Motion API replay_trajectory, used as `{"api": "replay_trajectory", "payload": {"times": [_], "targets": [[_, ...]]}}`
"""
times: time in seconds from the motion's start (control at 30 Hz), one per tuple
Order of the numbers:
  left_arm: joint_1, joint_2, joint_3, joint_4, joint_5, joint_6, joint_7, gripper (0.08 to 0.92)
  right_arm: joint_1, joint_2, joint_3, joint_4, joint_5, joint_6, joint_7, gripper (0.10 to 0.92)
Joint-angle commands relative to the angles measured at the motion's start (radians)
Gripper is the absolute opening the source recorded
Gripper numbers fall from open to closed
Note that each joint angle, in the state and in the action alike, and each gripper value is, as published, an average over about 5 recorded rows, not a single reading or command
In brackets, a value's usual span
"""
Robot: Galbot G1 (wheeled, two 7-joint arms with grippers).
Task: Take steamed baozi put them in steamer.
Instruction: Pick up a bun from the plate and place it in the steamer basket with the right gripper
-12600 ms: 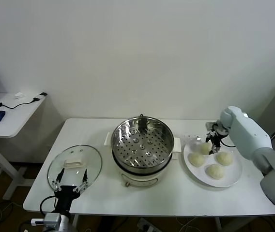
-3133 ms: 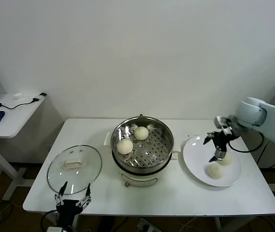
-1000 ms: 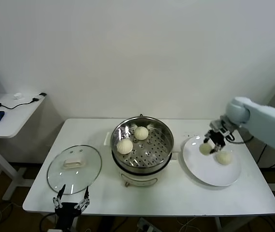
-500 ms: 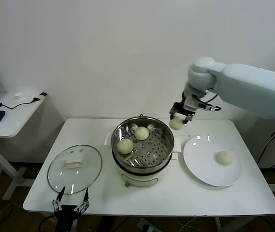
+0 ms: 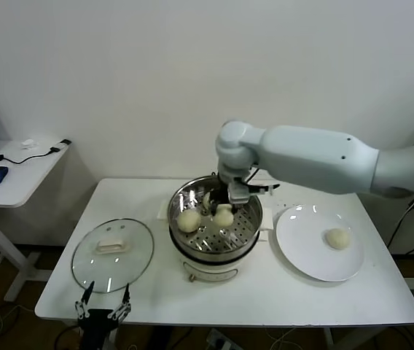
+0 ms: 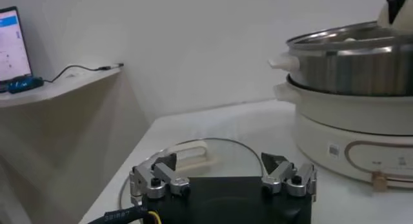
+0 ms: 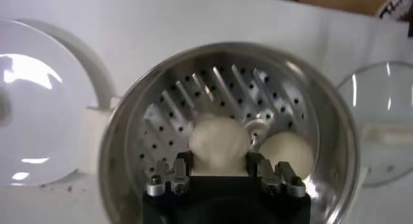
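Observation:
My right gripper [image 5: 226, 205] is shut on a steamed baozi [image 5: 224, 216] and holds it low inside the steamer [image 5: 243, 191], just above the perforated tray. In the right wrist view the baozi [image 7: 218, 143] sits between the fingers of the right gripper [image 7: 219, 159]. A second baozi [image 5: 188, 219] lies on the tray beside it and also shows in the right wrist view [image 7: 288, 153]. A third [image 5: 208, 197] is partly hidden behind the gripper. One baozi [image 5: 337, 238] lies on the white plate [image 5: 302, 257]. My left gripper [image 5: 102, 313] is open and empty above the table's front edge.
The glass lid [image 5: 112, 250] with a white handle lies flat left of the steamer, just ahead of the left gripper [image 6: 219, 173]. The right arm [image 5: 316, 157] reaches across above the plate. A side desk [image 5: 17, 171] stands at the far left.
My right gripper has carried the baozi from above the steamer's back right rim leftwards and down into the steamer. The left gripper has stayed put.

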State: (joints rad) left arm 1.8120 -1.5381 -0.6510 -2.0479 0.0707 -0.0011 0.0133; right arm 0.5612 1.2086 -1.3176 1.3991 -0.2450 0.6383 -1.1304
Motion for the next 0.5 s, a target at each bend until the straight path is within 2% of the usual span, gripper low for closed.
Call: {"api": "replay_trajectory", "payload": {"times": [0.03,0.33,0.5], "targets": [[0.002,0.0,-0.002,0.01,-0.001,-0.004,0.0,0.823,-0.072,0.06,-0.008,0.005,-0.026,0.029,0.006,0.56],[0.009,0.001,-0.004,0.024,-0.004,-0.013,-0.002,0.823,-0.085,0.053,-0.018,-0.003,-0.016,0.022,0.011,0.563],[0.014,0.002,-0.004,0.027,-0.005,-0.018,-0.003,0.823,-0.07,0.039,-0.021,0.006,-0.001,-0.004,0.006,0.659]]}}
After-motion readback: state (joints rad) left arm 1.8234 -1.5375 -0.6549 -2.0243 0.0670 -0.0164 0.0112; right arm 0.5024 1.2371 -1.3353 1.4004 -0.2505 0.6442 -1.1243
